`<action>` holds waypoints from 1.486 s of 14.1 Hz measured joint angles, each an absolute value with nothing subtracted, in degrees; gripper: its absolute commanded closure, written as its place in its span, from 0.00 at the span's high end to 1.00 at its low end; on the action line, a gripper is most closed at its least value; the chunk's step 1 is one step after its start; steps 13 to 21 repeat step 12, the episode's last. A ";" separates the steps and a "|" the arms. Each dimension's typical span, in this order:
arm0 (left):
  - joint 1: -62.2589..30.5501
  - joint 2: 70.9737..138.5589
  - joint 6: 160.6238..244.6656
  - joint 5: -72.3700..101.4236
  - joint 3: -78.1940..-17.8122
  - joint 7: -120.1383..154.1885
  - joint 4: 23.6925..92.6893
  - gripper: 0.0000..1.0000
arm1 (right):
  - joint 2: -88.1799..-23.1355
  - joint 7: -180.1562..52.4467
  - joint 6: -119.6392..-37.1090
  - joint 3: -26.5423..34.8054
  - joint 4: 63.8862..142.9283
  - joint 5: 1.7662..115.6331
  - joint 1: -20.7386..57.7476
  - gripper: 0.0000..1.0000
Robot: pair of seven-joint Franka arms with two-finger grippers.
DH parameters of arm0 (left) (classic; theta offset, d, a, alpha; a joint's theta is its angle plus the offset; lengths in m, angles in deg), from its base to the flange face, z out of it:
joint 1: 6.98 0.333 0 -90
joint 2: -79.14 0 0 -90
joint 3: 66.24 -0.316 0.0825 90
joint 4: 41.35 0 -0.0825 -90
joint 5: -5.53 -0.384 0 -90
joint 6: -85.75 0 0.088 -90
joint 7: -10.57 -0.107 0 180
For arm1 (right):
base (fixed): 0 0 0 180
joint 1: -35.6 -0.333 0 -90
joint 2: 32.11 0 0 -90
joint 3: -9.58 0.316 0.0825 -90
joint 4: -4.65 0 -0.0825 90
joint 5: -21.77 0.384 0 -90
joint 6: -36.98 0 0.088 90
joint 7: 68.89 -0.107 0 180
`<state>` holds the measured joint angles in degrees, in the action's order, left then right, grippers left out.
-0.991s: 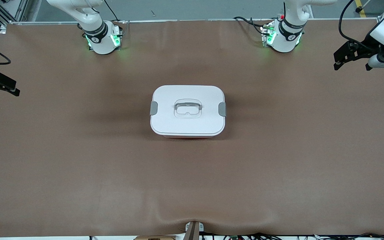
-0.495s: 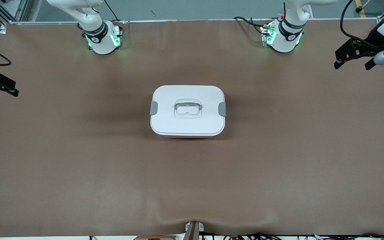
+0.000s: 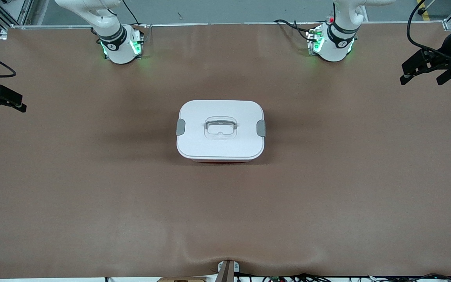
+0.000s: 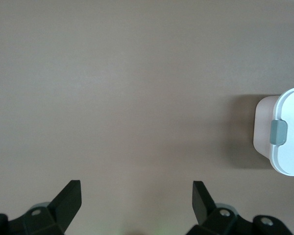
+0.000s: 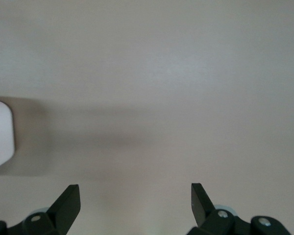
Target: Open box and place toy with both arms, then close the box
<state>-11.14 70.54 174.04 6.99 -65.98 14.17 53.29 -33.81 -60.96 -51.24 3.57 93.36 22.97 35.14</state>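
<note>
Front view: the box (image 3: 220, 131) sits at the middle of the brown desk (image 3: 92, 196), unmoved against the earlier frames. Its white lid (image 3: 225, 113) is on, and a grey clip (image 3: 180, 127) shows at each short end, the second clip (image 3: 261, 128) toward my left arm's end. The clear recessed handle (image 3: 220, 129) lies in the lid's centre. A thin strip of pink shows under the lid's edge nearest the camera. The toy is not visible in any view. My left gripper (image 3: 425, 72) has drawn back toward the edge of the desk at my left arm's end since the earlier frames; its fingers stand spread, holding nothing. My right gripper (image 3: 4, 103) hangs over the desk edge at my right arm's end, shifted only slightly; its fingers hold nothing, and this view does not settle their opening.

Left wrist view: my left gripper (image 4: 137, 196) has its fingers (image 4: 68, 198) wide apart over bare desk (image 4: 112, 73), touching nothing. One end of the box (image 4: 284, 134) with a grey clip (image 4: 279, 132) shows well apart from them.

Right wrist view: my right gripper (image 5: 134, 198) also has its fingers (image 5: 68, 198) wide apart, empty, above bare desk (image 5: 161, 73). A white corner of the box (image 5: 0, 134) shows at the frame edge.

No brand, label or writing can be read on the box or the grippers.
</note>
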 measured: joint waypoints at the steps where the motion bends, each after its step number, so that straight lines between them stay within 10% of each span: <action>1: -11.14 70.58 174.04 6.99 -65.98 14.17 53.26 1.00 | -33.83 -60.96 -51.23 3.56 93.36 23.37 35.15 1.00; 21: -11.45 70.76 173.60 6.99 -65.55 19.50 53.24 1.00 | -34.52 -60.94 -51.24 3.58 93.38 23.73 35.14 1.00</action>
